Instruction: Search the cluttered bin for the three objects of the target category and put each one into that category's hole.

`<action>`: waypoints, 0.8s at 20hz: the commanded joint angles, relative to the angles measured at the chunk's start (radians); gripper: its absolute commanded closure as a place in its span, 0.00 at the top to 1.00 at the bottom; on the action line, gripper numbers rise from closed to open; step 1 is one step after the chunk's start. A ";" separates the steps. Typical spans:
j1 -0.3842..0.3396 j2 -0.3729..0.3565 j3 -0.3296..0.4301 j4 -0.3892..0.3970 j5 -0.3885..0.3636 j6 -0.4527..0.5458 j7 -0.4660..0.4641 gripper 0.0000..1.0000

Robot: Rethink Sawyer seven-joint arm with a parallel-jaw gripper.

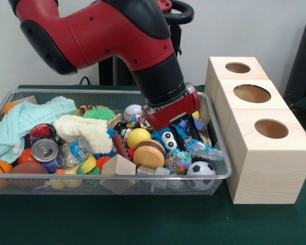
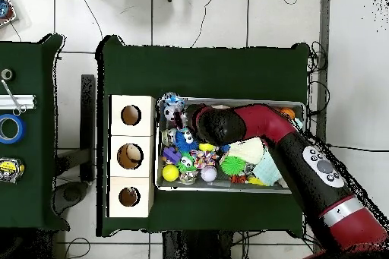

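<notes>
Wire bin of mixed clutter beside three wooden hole boxes

The wire mesh bin (image 1: pixel 220 153) rests on the green table, filled with assorted items: a soccer ball (image 1: pixel 201 169) at the front corner nearest the boxes, a speckled multicoloured ball (image 1: pixel 178 161) just beside it, a yellow ball (image 1: pixel 138 138) at centre, a baseball (image 1: pixel 133 112) toward the rear, and a small basketball (image 1: pixel 0 167) at the opposite front corner. The three wooden boxes (image 1: pixel 268 158) stand in a row, touching one another, just beside the bin's end, each with one round hole (image 1: pixel 271 128) in its top face. All three holes appear empty in the overhead view
</notes>
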 commanded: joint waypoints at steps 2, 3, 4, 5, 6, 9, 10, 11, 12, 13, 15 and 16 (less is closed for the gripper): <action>-0.028 -0.084 -0.010 -0.025 0.058 0.144 -0.105 0.00; -0.031 -0.100 -0.007 -0.019 0.068 0.157 -0.107 0.00; -0.034 -0.108 -0.004 -0.014 0.075 0.161 -0.108 0.00; -0.038 -0.121 -0.003 -0.007 0.088 0.175 -0.107 0.00; -0.041 -0.128 0.000 -0.001 0.095 0.179 -0.110 0.00; -0.057 -0.176 0.005 0.039 0.127 0.202 -0.098 0.00; -0.062 -0.191 0.007 0.048 0.135 0.210 -0.098 0.00; -0.071 -0.217 0.009 0.063 0.148 0.229 -0.099 0.00; -0.076 -0.233 0.010 0.070 0.158 0.241 -0.099 0.00; -0.083 -0.261 0.013 0.080 0.171 0.257 -0.096 0.00; -0.093 -0.298 0.019 0.093 0.195 0.284 -0.094 0.00; -0.097 -0.314 0.024 0.096 0.208 0.301 -0.093 0.00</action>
